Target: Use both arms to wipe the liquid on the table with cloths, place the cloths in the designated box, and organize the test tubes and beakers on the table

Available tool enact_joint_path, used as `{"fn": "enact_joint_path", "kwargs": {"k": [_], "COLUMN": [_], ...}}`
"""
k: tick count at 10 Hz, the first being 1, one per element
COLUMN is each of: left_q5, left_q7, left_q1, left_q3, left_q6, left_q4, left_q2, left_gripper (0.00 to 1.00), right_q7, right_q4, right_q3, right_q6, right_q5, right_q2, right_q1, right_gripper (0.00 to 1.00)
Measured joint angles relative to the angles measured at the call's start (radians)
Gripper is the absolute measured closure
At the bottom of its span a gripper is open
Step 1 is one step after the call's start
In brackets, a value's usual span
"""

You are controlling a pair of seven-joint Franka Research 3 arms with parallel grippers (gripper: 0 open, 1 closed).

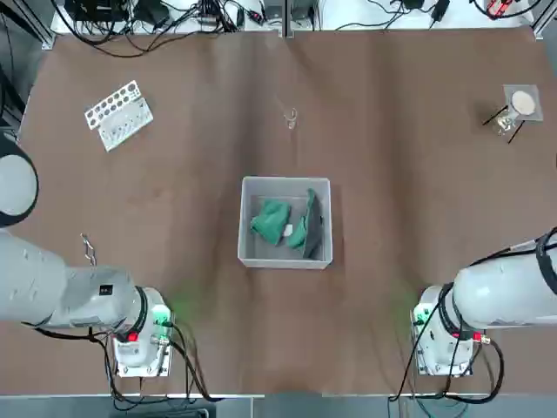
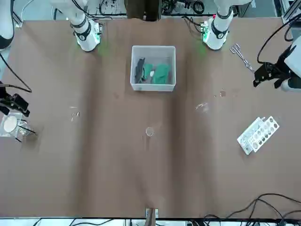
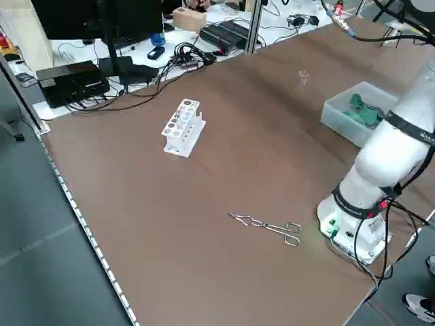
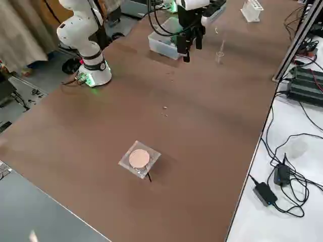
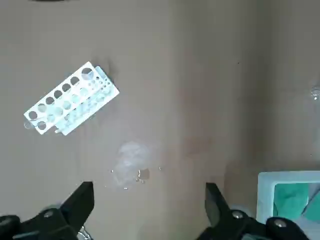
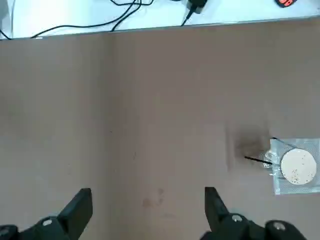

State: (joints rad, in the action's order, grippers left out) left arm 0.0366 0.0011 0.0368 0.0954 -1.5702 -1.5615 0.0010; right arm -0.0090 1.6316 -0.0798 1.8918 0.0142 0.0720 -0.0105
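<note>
Top view showed me the two soft green cloths (image 1: 287, 223) already lying crumpled inside the square light-grey plastic box (image 1: 246, 252) at the centre of the brown wood-grain table (image 1: 392, 174), so what remained, as I judged it, was the glassware. A thin clear glass cylinder stood upright at twelve o'clock from the box, well apart from it, and the white holed rack (image 1: 118, 114) sat out at ten o'clock. The small wire-gauze stand with its pale round top and thin black rods (image 1: 520, 109) stood at two o'clock, near the table's edge. Metal tongs (image 1: 88, 248) lay at nine o'clock, close to the left arm. My left gripper (image 5: 147, 202) hung above bare table with its fingers spread wide and nothing between them; the right gripper (image 6: 147, 202) likewise stood spread and empty, the gauze stand near it. I expected the cylinder to be light, slick and prone to tip, and brittle, so I would have pinched it gently across its middle. The gauze stand looked fragile too; I would have taken it by its edge, clear of the rods.
</note>
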Motion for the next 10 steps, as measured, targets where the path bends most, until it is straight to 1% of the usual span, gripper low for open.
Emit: {"fn": "enact_joint_path", "kwargs": {"k": [4, 6, 7, 8, 10], "left_q5": [0.000, 0.000, 0.000, 0.000, 0.003], "left_q7": [0.007, 0.002, -0.010, -0.028, -0.099], "left_q1": [0.000, 0.000, -0.001, -0.002, -0.008], "left_q3": [0.000, 0.003, 0.016, 0.052, 0.182], "left_q6": [0.002, 0.023, 0.037, 0.048, 0.047], "left_q4": [0.000, -0.001, -0.005, -0.028, -0.130], "left_q2": [0.000, 0.000, -0.001, -0.008, -0.042], "left_gripper": [0.01, 0.01, 0.01, 0.01, 0.01], "right_q7": [0.000, 0.000, 0.000, 0.000, -0.003], "right_q4": [-0.006, -0.017, -0.024, -0.033, -0.043], "right_q3": [-0.001, -0.001, 0.000, 0.000, 0.003], "right_q6": [0.000, -0.012, -0.018, -0.020, -0.028], "right_q5": [0.000, 0.000, 0.000, 0.000, 0.000], "right_q2": [-0.001, -0.001, -0.002, -0.003, -0.003], "right_q1": [-0.001, 0.000, 0.000, 0.000, 0.003], "right_gripper": [0.01, 0.01, 0.01, 0.01, 0.01]}}
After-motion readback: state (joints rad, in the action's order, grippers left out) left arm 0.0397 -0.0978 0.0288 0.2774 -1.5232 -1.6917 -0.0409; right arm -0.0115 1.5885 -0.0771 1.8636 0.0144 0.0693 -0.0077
